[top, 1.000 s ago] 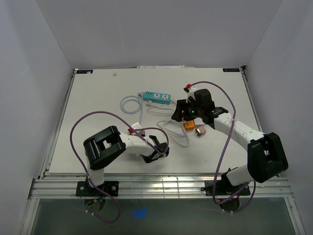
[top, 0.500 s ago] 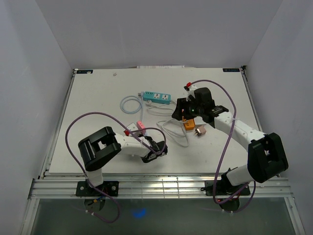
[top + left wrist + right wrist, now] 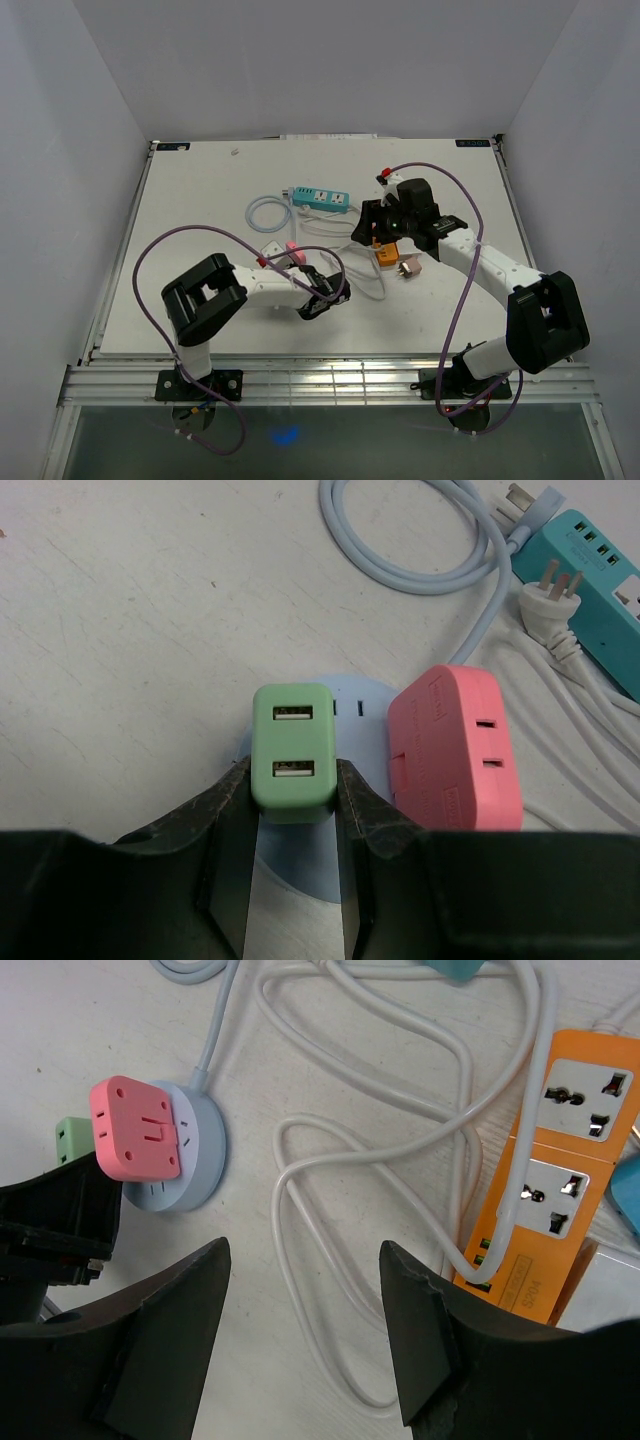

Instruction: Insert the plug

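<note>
Left gripper clamped on green plug, over round blue socket.
Pink adapter sits on that socket; my right gripper hangs wide, empty, well apart from it.

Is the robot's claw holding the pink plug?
No, the left gripper is clamped on the green charger, while the pink plug sits beside it, outside the fingers.

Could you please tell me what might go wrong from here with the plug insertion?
1. The green adapter, gripped by the left gripper, sits close beside the pink adapter on the round socket; it may jam against it or go in tilted.
2. Nothing holds the round socket; the right gripper hangs open apart from it, so pressing may slide it.
</note>
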Robot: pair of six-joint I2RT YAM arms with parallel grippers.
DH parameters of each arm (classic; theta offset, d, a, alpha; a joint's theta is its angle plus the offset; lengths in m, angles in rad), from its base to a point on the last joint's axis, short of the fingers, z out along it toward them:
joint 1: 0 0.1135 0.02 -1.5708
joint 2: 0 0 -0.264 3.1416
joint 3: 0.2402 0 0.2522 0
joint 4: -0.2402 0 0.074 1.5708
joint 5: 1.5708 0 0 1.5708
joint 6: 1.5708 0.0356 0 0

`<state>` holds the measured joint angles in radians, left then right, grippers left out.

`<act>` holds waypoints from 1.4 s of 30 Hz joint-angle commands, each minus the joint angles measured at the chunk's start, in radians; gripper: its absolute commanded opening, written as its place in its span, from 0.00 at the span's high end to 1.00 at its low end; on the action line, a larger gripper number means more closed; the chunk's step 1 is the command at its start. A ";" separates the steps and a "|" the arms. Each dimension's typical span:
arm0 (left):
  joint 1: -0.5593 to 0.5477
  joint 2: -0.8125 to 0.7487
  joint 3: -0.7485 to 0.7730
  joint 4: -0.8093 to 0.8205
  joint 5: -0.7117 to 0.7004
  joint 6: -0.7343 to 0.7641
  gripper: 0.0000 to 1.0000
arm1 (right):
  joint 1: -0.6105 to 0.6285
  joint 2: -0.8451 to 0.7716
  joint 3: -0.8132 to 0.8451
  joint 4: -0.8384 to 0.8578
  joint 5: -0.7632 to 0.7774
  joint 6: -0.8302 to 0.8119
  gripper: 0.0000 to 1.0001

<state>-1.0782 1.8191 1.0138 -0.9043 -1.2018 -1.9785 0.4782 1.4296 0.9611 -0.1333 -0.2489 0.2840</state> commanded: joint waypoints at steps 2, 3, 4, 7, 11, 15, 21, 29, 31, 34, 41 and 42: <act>0.003 0.051 0.022 0.009 0.220 -0.033 1.00 | 0.003 -0.020 0.041 0.006 -0.006 0.000 0.33; 0.003 0.057 0.031 -0.019 0.219 -0.042 0.98 | 0.003 -0.020 0.041 0.009 -0.007 -0.002 0.33; 0.003 0.065 0.048 -0.030 0.208 -0.048 0.94 | 0.003 -0.018 0.039 0.011 -0.009 -0.002 0.33; 0.003 0.089 0.080 -0.070 0.197 -0.062 0.81 | 0.003 -0.017 0.041 0.015 -0.010 -0.002 0.33; 0.003 0.088 0.092 -0.076 0.180 -0.054 0.57 | 0.002 -0.015 0.041 0.017 -0.007 -0.005 0.33; 0.003 0.080 0.109 -0.077 0.168 -0.033 0.37 | 0.002 -0.015 0.042 0.017 -0.009 -0.009 0.33; 0.003 0.078 0.134 -0.090 0.153 -0.010 0.25 | 0.002 -0.009 0.047 0.015 -0.009 -0.012 0.33; 0.003 0.057 0.177 -0.179 0.127 -0.028 0.19 | 0.002 -0.001 0.059 0.017 -0.012 -0.014 0.33; 0.001 0.037 0.189 -0.205 0.127 -0.019 0.17 | 0.002 0.000 0.061 0.017 -0.013 -0.014 0.33; 0.001 0.005 0.207 -0.246 0.134 -0.016 0.12 | 0.002 0.003 0.064 0.017 -0.018 -0.014 0.33; 0.001 -0.087 0.215 -0.248 0.194 0.093 0.03 | 0.000 0.011 0.087 0.011 -0.033 -0.014 0.33; 0.001 -0.096 0.215 -0.248 0.199 0.105 0.02 | 0.000 0.012 0.096 0.008 -0.033 -0.014 0.33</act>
<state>-1.0752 1.7992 1.1961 -1.1328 -1.0286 -1.9289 0.4782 1.4357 0.9947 -0.1329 -0.2642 0.2802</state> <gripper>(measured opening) 0.971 0.668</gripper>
